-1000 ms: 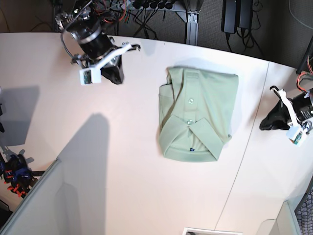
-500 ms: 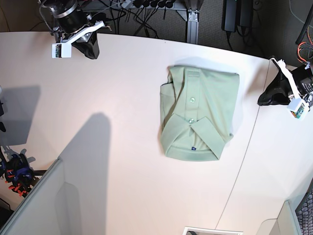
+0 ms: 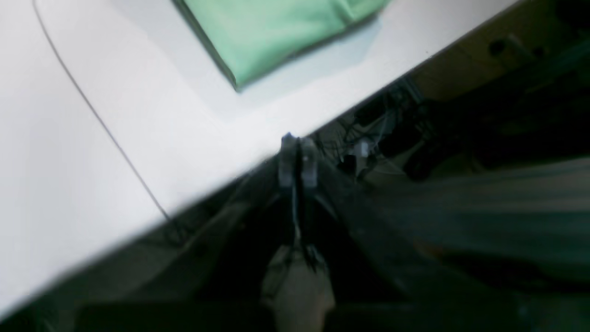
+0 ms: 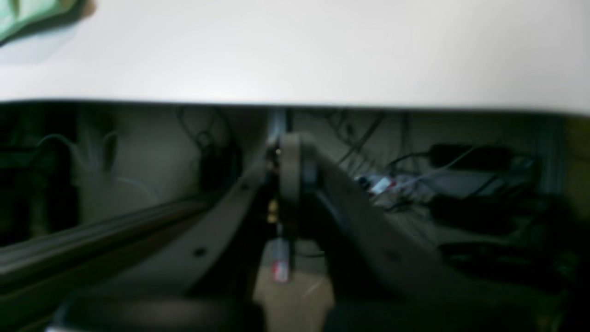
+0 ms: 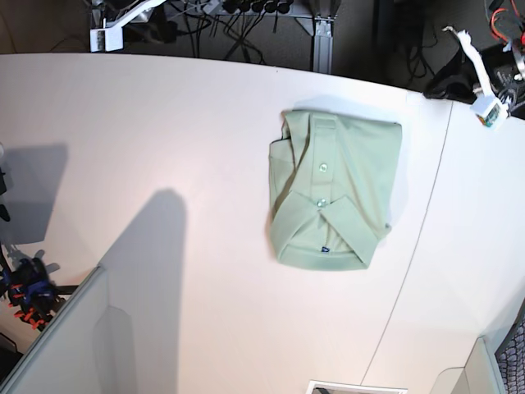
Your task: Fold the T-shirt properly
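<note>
The T-shirt lies flat on the counter, right of centre in the base view, collar end toward the near edge. A seam line in the counter runs just right of it. The left tool sits beyond the counter's far edge, at the base view's upper right, well apart from the T-shirt. The right tool sits off the far edge at the upper left, farther away. Cables lie behind the far edge.
</note>
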Controlling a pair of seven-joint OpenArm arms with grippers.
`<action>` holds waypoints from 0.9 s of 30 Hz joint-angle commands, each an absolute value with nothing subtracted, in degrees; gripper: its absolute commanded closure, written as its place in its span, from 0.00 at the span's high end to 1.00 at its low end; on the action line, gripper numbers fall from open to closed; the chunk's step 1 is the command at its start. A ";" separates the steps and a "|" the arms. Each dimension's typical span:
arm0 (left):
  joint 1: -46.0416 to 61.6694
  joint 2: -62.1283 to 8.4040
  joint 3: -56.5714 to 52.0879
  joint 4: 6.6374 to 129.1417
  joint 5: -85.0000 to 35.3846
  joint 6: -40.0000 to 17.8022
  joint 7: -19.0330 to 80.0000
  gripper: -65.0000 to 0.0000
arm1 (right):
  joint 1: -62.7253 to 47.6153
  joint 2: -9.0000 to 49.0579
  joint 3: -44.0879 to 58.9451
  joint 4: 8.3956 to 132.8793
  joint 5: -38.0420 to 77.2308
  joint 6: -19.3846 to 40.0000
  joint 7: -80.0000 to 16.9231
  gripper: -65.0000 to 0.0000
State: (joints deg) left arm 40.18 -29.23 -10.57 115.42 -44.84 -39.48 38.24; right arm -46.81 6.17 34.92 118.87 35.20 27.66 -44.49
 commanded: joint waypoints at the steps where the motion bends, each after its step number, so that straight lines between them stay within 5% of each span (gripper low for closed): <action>1: 42.22 -29.85 -10.94 116.20 -44.88 -40.00 37.56 0.00 | -48.69 6.50 35.16 119.77 36.16 27.88 -43.79 0.00; 9: 50.35 -28.64 -10.83 105.21 -35.90 -40.00 36.58 0.00 | -54.94 6.83 32.27 111.33 36.01 27.86 -43.16 0.00; 14: 48.16 -25.67 -10.52 90.11 -30.76 -35.09 33.28 0.00 | -51.55 9.58 27.31 97.01 31.90 27.44 -39.92 0.00; 20: 37.19 -25.26 -3.31 67.88 -22.76 -24.53 29.34 0.00 | -40.05 12.86 21.23 77.06 24.43 26.79 -39.70 0.00; 27: 16.51 -23.53 16.71 37.10 -22.02 -21.52 22.37 0.00 | -23.75 13.30 20.56 54.72 22.81 25.21 -39.31 0.00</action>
State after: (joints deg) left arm 16.08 -22.59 17.19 36.56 -22.26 -21.41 21.50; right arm -23.24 12.71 20.29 54.13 22.46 25.21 -39.18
